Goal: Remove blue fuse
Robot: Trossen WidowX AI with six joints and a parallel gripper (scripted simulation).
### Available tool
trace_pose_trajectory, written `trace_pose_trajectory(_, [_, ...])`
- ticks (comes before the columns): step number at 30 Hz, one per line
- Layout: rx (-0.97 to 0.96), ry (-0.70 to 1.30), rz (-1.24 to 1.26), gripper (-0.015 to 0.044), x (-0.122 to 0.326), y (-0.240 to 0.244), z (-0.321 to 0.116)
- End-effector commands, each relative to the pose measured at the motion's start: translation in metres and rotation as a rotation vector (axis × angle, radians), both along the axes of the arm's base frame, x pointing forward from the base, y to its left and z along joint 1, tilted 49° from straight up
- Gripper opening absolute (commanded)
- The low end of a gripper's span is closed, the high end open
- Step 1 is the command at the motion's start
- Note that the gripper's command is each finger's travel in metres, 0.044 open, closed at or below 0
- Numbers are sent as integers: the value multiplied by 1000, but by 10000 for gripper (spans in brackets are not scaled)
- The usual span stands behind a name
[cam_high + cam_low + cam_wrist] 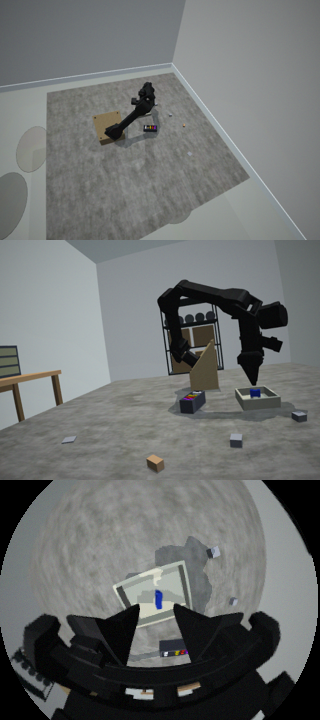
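While your arm [206,294] arches over from its wooden base [108,126], look at the exterior view: the gripper [252,380] hangs pointing down over the tray [258,402], its tips just above the rim. The tray sits on the grey mat [103,426], with the fuse block [192,402] to its left, at about 9 o'clock, apart from it. In that block you can see the other fuses [190,396] in a coloured row.

The fingers stand partly open and hold nothing. In the wrist view the blue fuse [159,599] shows in the gap between them, below and beyond the tips, touching neither. It lies inside the tray, near the middle of the tray floor.

In the wrist view the fuse reads as a narrow strip, its long axis running 12 to 6 o'clock. In the exterior view you see its broad blue face [254,392] toward the camera. It appears to stand upright, not leaning on a wall.

Small loose blocks [236,440] lie scattered on the mat, well apart from tray and block.
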State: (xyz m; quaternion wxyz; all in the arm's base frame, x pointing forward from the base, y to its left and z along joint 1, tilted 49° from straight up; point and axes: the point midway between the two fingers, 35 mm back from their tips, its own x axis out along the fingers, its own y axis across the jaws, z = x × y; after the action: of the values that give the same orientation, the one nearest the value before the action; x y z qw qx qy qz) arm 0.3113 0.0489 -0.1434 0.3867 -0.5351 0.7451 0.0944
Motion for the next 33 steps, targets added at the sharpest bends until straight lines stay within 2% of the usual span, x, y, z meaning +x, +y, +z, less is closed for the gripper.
trace_pose_trajectory(1, [0, 0, 0, 330, 1, 3, 2])
trace_pose_trajectory(5, [-1, 2, 5, 330, 4, 27, 26])
trace_pose_trajectory(33, [-3, 4, 10, 330, 4, 26, 25])
